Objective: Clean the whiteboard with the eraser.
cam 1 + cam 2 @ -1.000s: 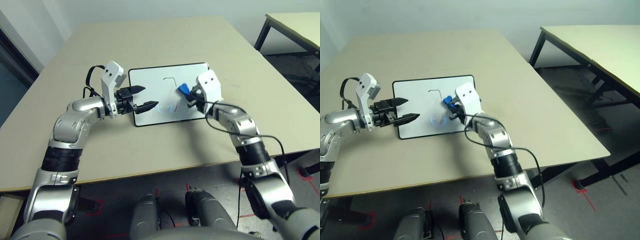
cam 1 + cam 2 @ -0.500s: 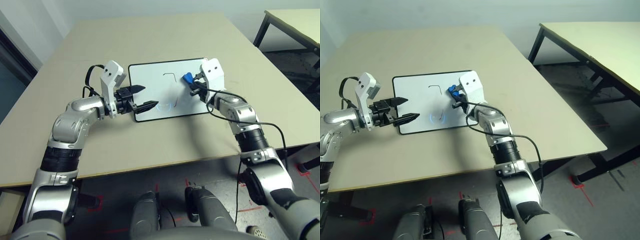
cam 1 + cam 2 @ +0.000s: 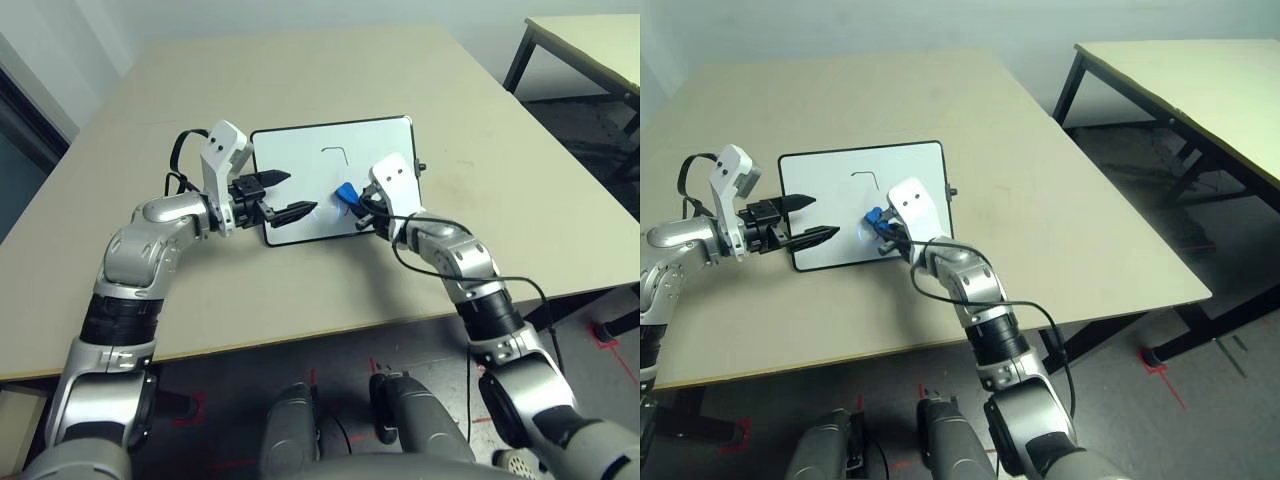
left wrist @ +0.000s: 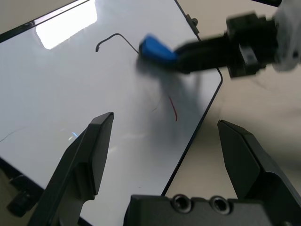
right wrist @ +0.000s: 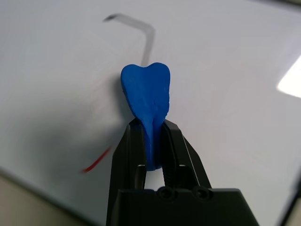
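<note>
At frame centre our right fingers point(image 5: 155, 136) pinch the eraser point(image 5: 146, 96) over the whiteboard point(image 3: 300, 160); our left fingers point(image 3: 280, 195) gape, empty.

Right tool point(image 3: 358, 203) and eraser point(image 3: 345, 192) now nearer whiteboard point(image 3: 300, 160) centre.

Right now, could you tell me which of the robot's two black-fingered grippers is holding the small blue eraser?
The right gripper: its fingers are shut on the blue eraser over the white, black-framed whiteboard. The left gripper is open and holds nothing.
</note>
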Robot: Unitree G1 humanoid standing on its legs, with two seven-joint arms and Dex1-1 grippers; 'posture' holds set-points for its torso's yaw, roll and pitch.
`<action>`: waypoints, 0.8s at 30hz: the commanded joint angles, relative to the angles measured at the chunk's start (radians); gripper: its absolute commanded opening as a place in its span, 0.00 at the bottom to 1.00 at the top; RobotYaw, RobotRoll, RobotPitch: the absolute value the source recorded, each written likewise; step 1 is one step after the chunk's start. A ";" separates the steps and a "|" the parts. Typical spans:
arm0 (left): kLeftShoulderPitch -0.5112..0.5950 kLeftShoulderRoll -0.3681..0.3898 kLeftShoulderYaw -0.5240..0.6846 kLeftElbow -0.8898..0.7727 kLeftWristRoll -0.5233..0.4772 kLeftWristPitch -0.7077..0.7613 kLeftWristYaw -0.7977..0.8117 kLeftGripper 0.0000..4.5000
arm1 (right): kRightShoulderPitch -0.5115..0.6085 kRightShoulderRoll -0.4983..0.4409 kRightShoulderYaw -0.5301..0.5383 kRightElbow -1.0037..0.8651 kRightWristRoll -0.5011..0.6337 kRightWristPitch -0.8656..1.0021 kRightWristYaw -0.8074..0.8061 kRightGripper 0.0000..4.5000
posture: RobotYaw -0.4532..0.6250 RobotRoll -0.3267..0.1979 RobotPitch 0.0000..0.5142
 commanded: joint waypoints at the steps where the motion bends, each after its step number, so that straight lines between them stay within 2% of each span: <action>1: 0.004 0.011 -0.001 -0.002 0.001 0.009 -0.005 1.00 | -0.013 0.010 -0.016 0.094 -0.014 -0.031 -0.017 0.09 | 0.40 0.62 0.23; 5: 0.010 0.016 0.002 -0.010 -0.003 0.015 -0.004 1.00 | 0.060 0.033 0.050 0.010 -0.011 0.026 0.027 0.09 | 0.41 0.62 0.24; 9: 0.017 0.023 0.007 -0.021 -0.009 0.024 -0.001 1.00 | 0.197 0.037 0.148 -0.166 -0.010 0.144 0.069 0.09 | 0.41 0.62 0.24; 13: 0.022 0.031 0.009 -0.021 -0.010 0.031 -0.003 1.00 | 0.245 0.026 0.184 -0.220 -0.023 0.186 0.078 0.09 | 0.41 0.62 0.24; 21: 0.039 0.076 -0.016 -0.028 -0.012 0.090 -0.036 1.00 | 0.038 0.012 0.044 0.025 -0.032 0.039 -0.019 0.09 | 0.41 0.62 0.24; 24: 0.045 0.091 -0.022 -0.037 -0.014 0.115 -0.049 1.00 | 0.002 0.002 0.028 0.090 -0.033 0.014 -0.019 0.09 | 0.41 0.62 0.24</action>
